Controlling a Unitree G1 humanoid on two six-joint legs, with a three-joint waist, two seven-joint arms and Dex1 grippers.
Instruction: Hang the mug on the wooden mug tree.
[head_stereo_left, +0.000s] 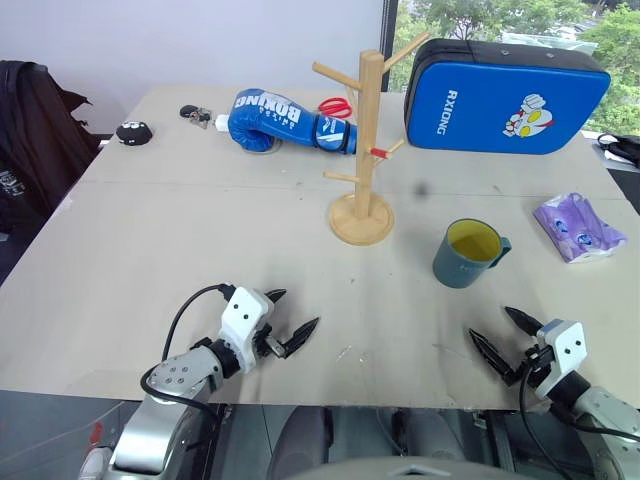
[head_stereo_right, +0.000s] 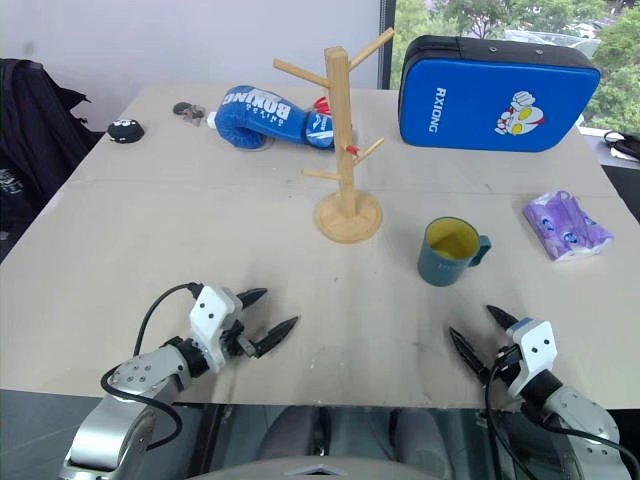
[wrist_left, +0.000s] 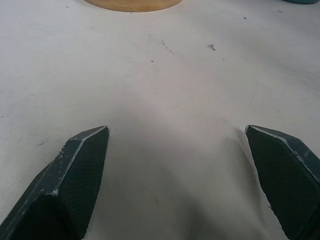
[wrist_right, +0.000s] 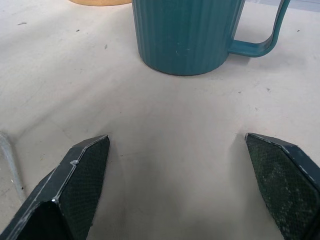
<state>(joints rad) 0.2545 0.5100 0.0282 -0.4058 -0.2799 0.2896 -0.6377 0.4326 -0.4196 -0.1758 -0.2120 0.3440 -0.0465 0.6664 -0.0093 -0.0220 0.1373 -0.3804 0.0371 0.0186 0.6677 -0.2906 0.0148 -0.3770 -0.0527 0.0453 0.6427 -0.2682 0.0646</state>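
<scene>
2 grippers hover low over the tabletop (head_stereo_left: 120, 250), so we should send the right gripper (head_stereo_left: 505, 345) forward to the mug (head_stereo_left: 468, 253), gripping its wall and leaving the handle free for a peg. From left: left gripper (head_stereo_left: 290, 320), jaws apart and empty; wooden mug tree (head_stereo_left: 365, 150); the upright mug just right of its base; right gripper, jaws wide, holding nothing.

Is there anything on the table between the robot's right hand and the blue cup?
No, just bare table. The right wrist view shows the open right gripper facing the dark teal ceramic mug across bare pale tabletop.
</scene>
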